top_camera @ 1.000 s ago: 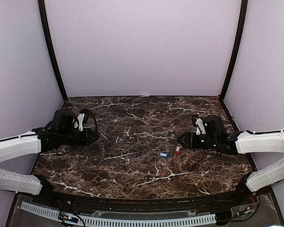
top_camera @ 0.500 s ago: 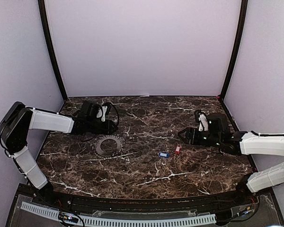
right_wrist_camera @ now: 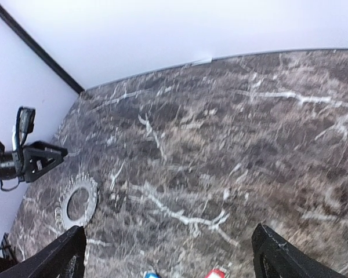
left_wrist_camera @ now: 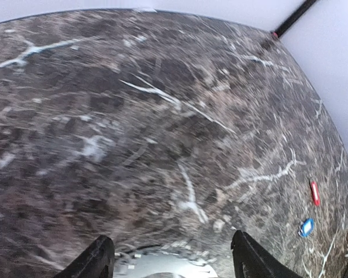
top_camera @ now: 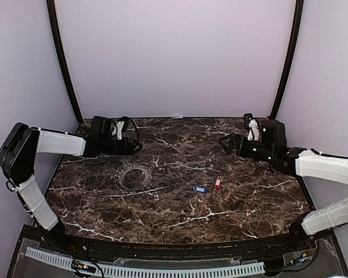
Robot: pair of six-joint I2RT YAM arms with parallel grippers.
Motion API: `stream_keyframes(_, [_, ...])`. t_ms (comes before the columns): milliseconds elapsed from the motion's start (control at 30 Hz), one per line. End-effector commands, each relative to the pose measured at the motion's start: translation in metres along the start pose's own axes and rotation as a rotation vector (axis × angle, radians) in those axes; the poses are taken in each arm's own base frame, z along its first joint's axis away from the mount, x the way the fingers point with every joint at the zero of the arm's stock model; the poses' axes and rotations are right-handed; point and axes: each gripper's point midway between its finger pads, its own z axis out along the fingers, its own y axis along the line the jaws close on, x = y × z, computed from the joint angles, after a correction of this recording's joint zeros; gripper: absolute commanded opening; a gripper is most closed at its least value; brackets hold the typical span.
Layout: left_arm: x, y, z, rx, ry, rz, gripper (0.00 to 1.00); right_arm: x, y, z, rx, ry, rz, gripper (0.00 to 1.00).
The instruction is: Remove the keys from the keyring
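The keyring lies flat on the bench, left of centre in the overhead view, with dark marble showing through its open middle. Both keys are off it and lie well to its right. The blue key has its long axis running nearly left to right across the frame. The red key, just beside it to the upper right, runs closer to top to bottom and leans a little to the right. The two keys do not touch.

The left hand hovers above the ring toward the upper left. Its fingers are spread wide with nothing between them, and only the ring's far edge shows at the bottom of its wrist view. The right hand is in the upper right of the frame, also spread wide and empty.

A second ago the left hand was further down the left side, clamped on the ring, which stood on edge. Since then it has let go and pulled back, and the ring has dropped flat. The right hand has lifted from beside the keys toward the back wall. The keys have not moved.
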Motion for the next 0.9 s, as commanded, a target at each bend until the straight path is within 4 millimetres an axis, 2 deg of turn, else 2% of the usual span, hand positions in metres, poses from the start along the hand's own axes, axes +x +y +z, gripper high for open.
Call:
stream_keyframes(0, [-0.050,0.058,-0.062,-0.085,-0.199,-0.083,0.72,-0.059,-0.033,0.000,0.037,-0.130,-0.009,0.99])
stream_keyframes(133, [-0.052,0.139,-0.140,-0.253,-0.366,-0.241,0.73,-0.075,-0.115,-0.025,0.206,-0.200,0.061,0.99])
stream_keyframes(167, [-0.042,0.173,-0.167,-0.346,-0.412,-0.315,0.74,-0.079,-0.132,-0.036,0.245,-0.236,0.069,0.99])
stream_keyframes(200, [-0.036,0.194,-0.190,-0.419,-0.464,-0.369,0.75,-0.082,-0.146,-0.047,0.294,-0.272,0.065,0.99])
stream_keyframes(267, [-0.024,0.221,-0.230,-0.566,-0.556,-0.429,0.76,-0.087,-0.170,-0.073,0.406,-0.367,0.035,0.99])
stream_keyframes(333, [-0.012,0.229,-0.253,-0.691,-0.621,-0.393,0.77,-0.083,-0.181,-0.098,0.494,-0.455,-0.017,0.99])
stream_keyframes(433, [-0.003,0.209,-0.252,-0.651,-0.697,-0.219,0.86,-0.081,-0.188,-0.124,0.581,-0.580,-0.095,1.00])
stream_keyframes(533, [0.009,0.178,-0.228,-0.566,-0.708,0.013,0.90,-0.074,-0.194,-0.134,0.625,-0.649,-0.154,1.00])
stream_keyframes(567, [0.011,0.174,-0.222,-0.541,-0.693,0.029,0.91,-0.070,-0.197,-0.134,0.636,-0.656,-0.162,1.00])
stream_keyframes(700, [0.004,0.175,-0.211,-0.514,-0.660,0.026,0.91,-0.058,-0.205,-0.127,0.647,-0.645,-0.179,0.99])
stream_keyframes(867, [0.007,0.182,-0.196,-0.508,-0.627,0.028,0.92,-0.062,-0.207,-0.121,0.656,-0.634,-0.224,0.98])
